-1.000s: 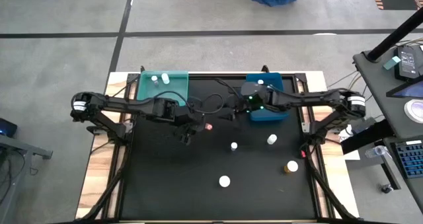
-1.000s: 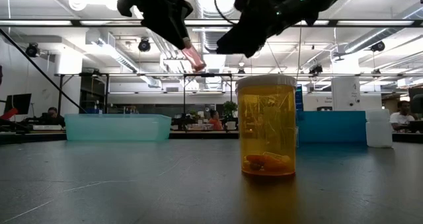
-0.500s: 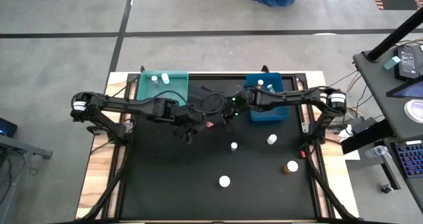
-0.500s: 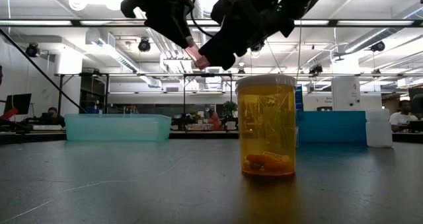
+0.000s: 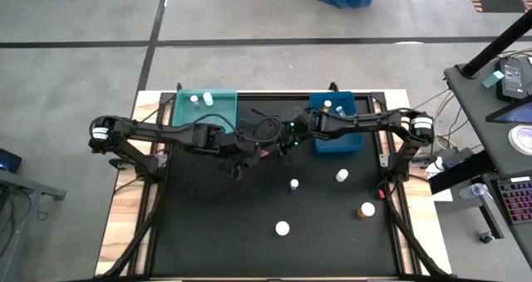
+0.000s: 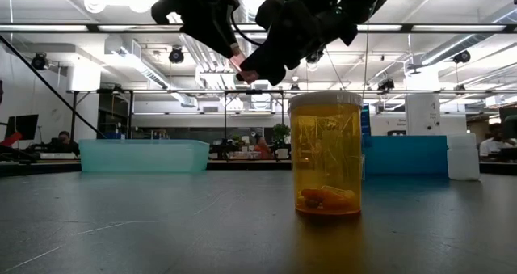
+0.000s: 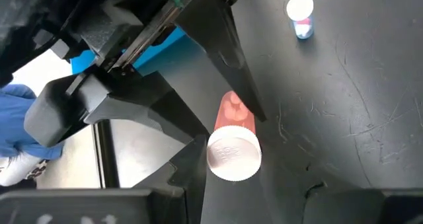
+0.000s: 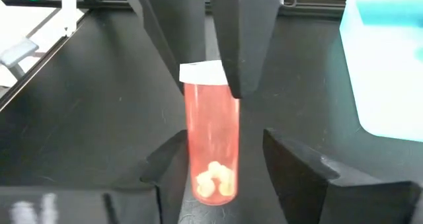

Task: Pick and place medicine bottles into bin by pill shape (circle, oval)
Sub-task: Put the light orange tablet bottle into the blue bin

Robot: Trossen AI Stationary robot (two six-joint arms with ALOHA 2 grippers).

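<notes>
A pinkish bottle (image 8: 211, 135) with a white cap and pale pills at its bottom end hangs in the air over the table's middle (image 5: 264, 155). My left gripper (image 5: 258, 153) is shut on its cap end. My right gripper (image 5: 275, 149) is open. Its fingers (image 8: 173, 168) stand on either side of the bottle's bottom end, and I cannot tell whether they touch it. Loose bottles stand on the black table: two white ones (image 5: 294, 184) (image 5: 342, 175), an amber one (image 5: 366, 209) and a white-capped one (image 5: 283, 228). My left gripper pinches the pinkish bottle between its two fingers (image 8: 242, 45) at the cap end (image 8: 201, 71). The fingers come slanting down from the table's left. The bottle is lifted clear of the table and tilted, its cap toward my left gripper (image 7: 234, 156).
A teal tray (image 5: 218, 120) at the far left holds two small bottles (image 5: 194, 100). A blue tray (image 5: 345, 136) at the far right holds two (image 5: 327, 105). The amber bottle stands close before the low camera (image 6: 325, 154). People sit in the room behind.
My right gripper has gone from over the blue tray toward the table's left. It has come up to the pinkish bottle, with its fingers around the bottom end. My left gripper has kept the bottle lifted in the same place.
</notes>
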